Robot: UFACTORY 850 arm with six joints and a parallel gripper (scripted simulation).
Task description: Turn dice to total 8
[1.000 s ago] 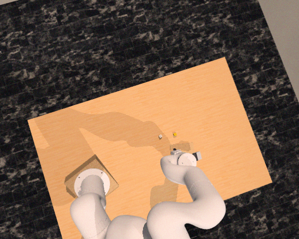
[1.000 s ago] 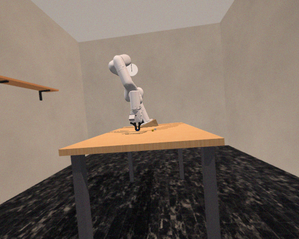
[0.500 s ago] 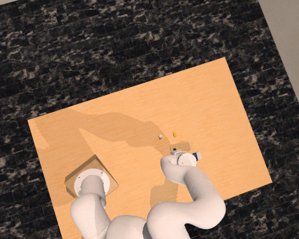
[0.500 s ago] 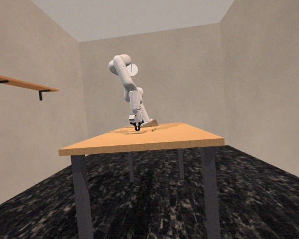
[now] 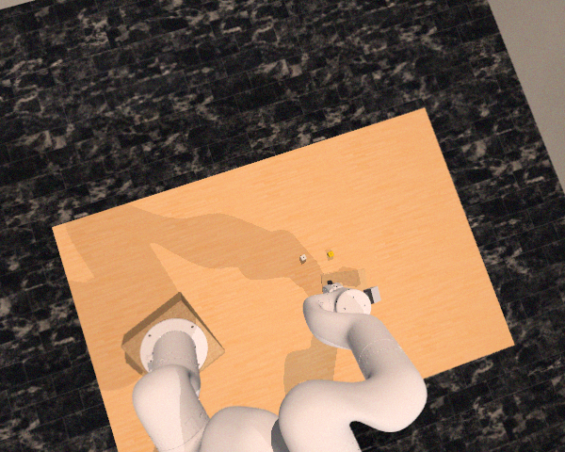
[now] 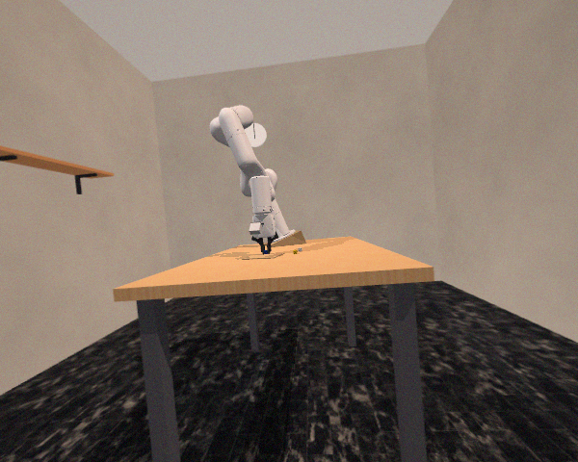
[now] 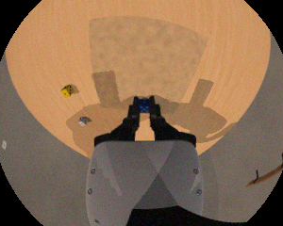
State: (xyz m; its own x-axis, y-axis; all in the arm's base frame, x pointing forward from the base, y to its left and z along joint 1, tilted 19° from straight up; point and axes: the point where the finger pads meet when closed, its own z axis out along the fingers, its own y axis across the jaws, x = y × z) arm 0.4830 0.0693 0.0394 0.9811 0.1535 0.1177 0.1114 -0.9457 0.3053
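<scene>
My gripper [image 7: 144, 103] is shut on a small blue die [image 7: 141, 104], held at the near edge of the tan mat [image 7: 148, 59]. In the exterior view the gripper [image 6: 265, 248] stands low over the table with the blue die [image 6: 265, 251] between its tips. A yellow die [image 5: 330, 253] and a white die [image 5: 302, 258] lie on the bare table, off the mat [image 5: 344, 277]. They also show in the wrist view to the left, the yellow die [image 7: 68, 90] and the white die [image 7: 84, 121]. The pips are too small to read.
The arm's base [image 5: 173, 345] stands on a tan plate at the table's near left. The arm's wrist [image 5: 350, 301] hides part of the mat from above. A wall shelf [image 6: 40, 161] hangs at the left, away from the table.
</scene>
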